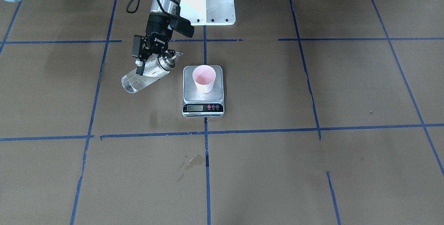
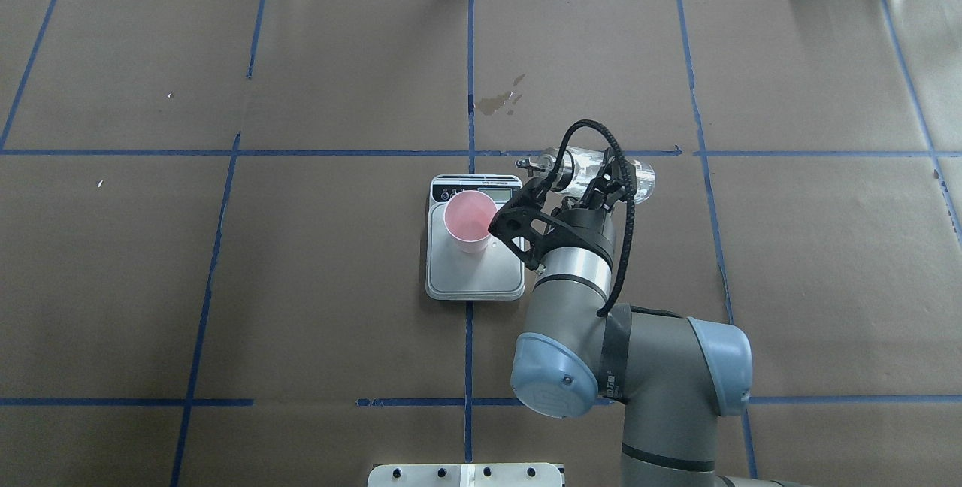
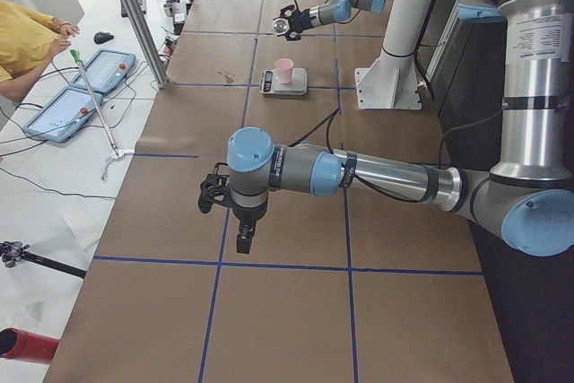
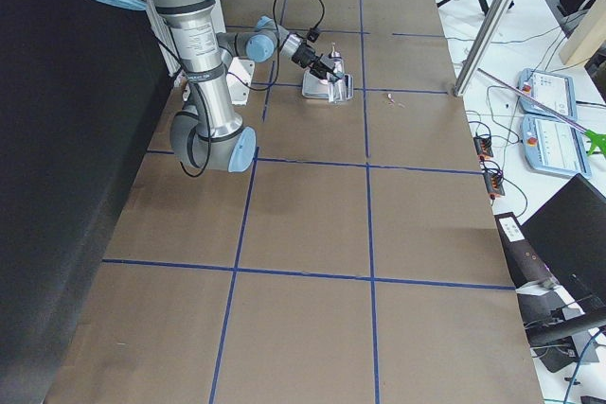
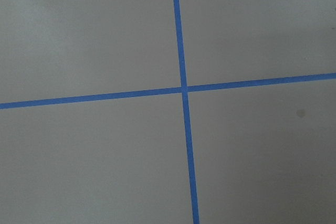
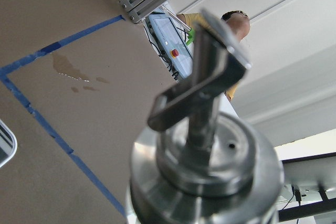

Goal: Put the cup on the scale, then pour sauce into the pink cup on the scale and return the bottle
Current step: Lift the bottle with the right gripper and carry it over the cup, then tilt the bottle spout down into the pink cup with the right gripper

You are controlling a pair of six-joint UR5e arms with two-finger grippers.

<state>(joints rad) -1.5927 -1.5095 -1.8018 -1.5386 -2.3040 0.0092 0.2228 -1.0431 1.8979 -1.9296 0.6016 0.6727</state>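
Note:
The pink cup [image 1: 204,78] stands upright on the silver platform of the scale [image 1: 203,94]; both also show in the overhead view, cup [image 2: 470,220] and scale [image 2: 475,280]. My right gripper [image 1: 151,66] is shut on the glass bottle [image 1: 138,79] and holds it tilted in the air beside the scale. The spout [image 1: 176,54] points toward the cup and is short of its rim. Clear sauce [image 1: 130,84] lies in the bottle's base end. The right wrist view shows the metal collar and spout [image 6: 205,129] close up. My left gripper [image 3: 242,235] hangs far from the scale; I cannot tell whether it is open.
A wet stain [image 1: 192,161] marks the brown paper on the operators' side of the scale. The robot's white base [image 1: 208,2] stands behind the scale. Blue tape lines cross the table. A person in yellow [image 3: 27,38] sits on the operators' side of the table.

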